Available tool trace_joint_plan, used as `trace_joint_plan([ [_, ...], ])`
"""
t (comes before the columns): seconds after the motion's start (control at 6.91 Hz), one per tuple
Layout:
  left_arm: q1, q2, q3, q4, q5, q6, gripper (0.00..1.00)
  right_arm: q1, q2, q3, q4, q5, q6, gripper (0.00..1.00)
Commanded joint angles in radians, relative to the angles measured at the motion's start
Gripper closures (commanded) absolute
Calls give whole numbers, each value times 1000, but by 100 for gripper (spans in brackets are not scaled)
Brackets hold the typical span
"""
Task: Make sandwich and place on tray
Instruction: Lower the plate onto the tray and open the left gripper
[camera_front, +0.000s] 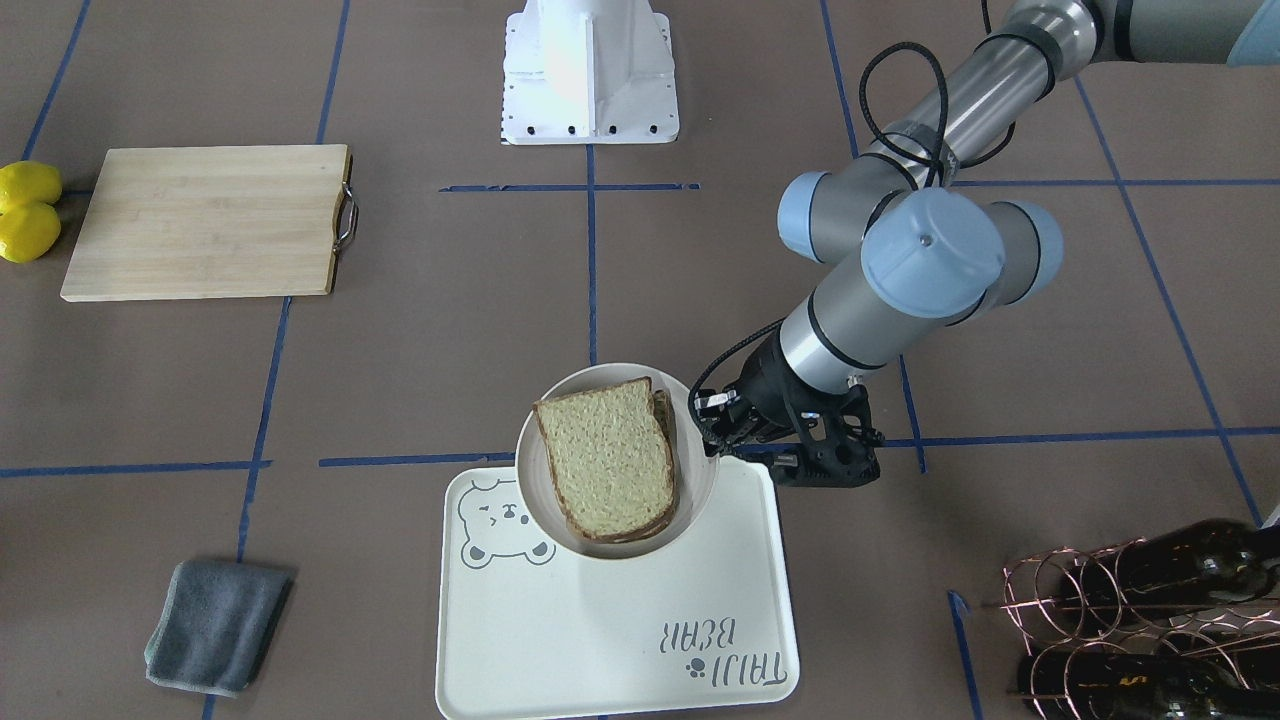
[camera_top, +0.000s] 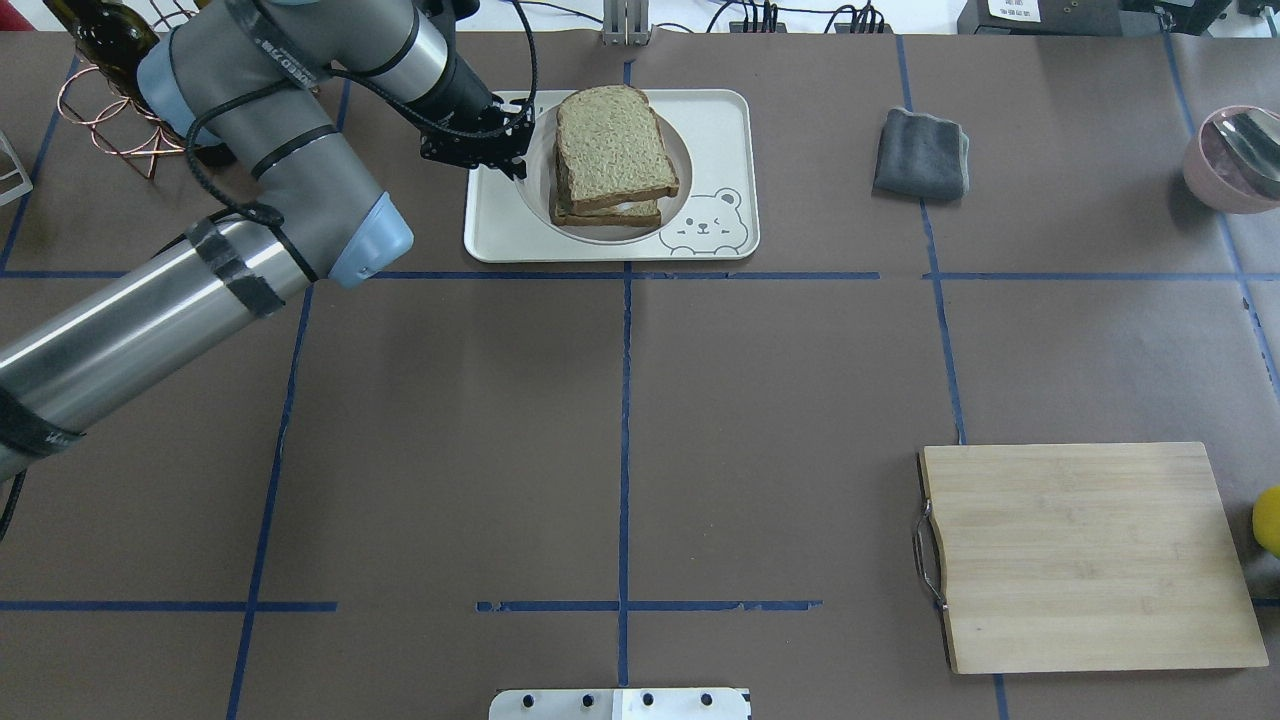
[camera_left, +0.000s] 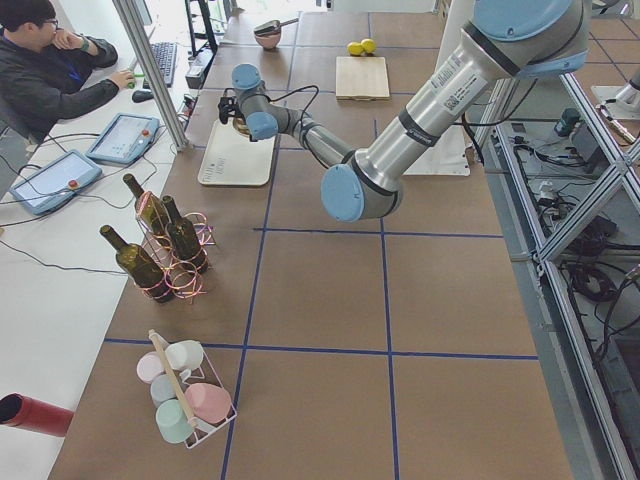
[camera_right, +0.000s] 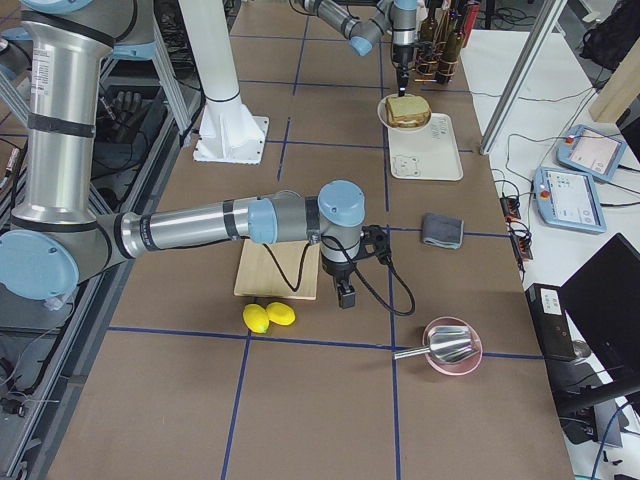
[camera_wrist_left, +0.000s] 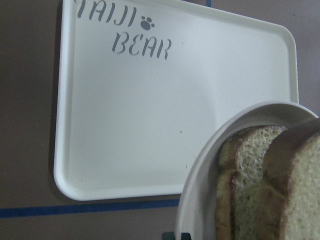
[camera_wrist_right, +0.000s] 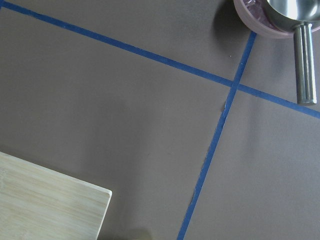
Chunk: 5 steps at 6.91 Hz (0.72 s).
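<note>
Left tool (camera_front: 718, 440) clenched on the plate (camera_front: 532, 480) rim, sandwich (camera_front: 610, 460) stacked on it, over the tray's (camera_front: 600, 640) bear-face end. Right tool (camera_right: 345, 295) beside the cutting board (camera_right: 270, 280); empty, open or closed impossible to tell.

A robotics lab — blue-taped table (camera_top: 450, 450), an operator (camera_left: 55, 75) at control tablets (camera_left: 122, 137).

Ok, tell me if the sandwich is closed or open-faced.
Closed: the top bread slice sits on the bottom slice, white egg showing between them, on the round white plate.
</note>
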Motion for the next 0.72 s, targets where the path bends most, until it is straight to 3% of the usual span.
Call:
trace_joint_plan([
  [0.0,-12,-125,289,-140,-28,9,100,0,0,0,0,-2,0,0],
  [0.29,-12,-193,495,-269,-27,13,100,0,-1,0,0,-3,0,0],
  [0.58,-4,-225,625,-372,14,15,100,0,-1,0,0,-3,0,0],
])
